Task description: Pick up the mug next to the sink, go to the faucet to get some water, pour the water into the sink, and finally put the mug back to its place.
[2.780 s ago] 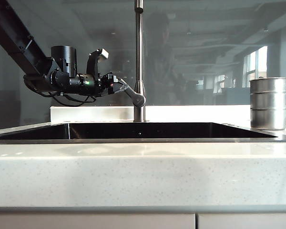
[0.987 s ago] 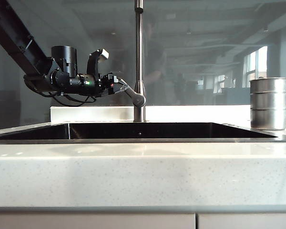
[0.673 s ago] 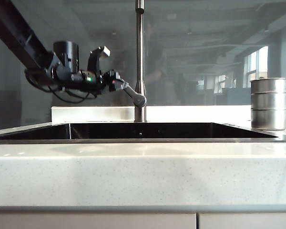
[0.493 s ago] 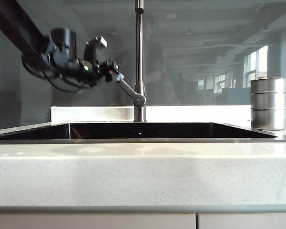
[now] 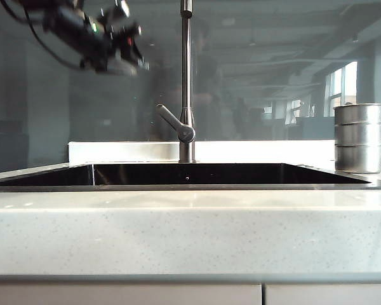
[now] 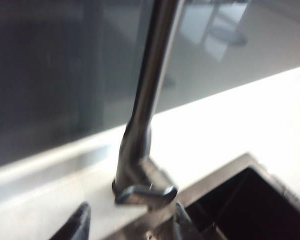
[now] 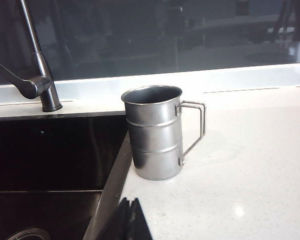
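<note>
The steel mug [image 5: 357, 138] stands upright on the countertop at the right end of the sink [image 5: 209, 173], handle [image 7: 195, 127] turned away from the basin. In the right wrist view the mug [image 7: 155, 132] sits just beyond my right gripper [image 7: 129, 206], which is shut and empty at the sink's corner. The faucet [image 5: 186, 76] rises behind the basin, its lever [image 5: 171, 122] angled up to the left. My left gripper [image 5: 132, 62] hangs high to the left of the pipe, blurred. In its wrist view it [image 6: 131, 225] is open, looking down on the lever [image 6: 145, 192] and pipe [image 6: 145, 95].
A glass pane runs behind the counter's raised back ledge [image 5: 114, 151]. The pale speckled countertop [image 7: 240, 170] spreads around the mug. The drain [image 7: 27, 234] lies at the basin floor. The front counter edge [image 5: 190, 229] fills the near part of the exterior view.
My left gripper has lifted away from the faucet lever, rising up and to the left. The mug has not moved.
</note>
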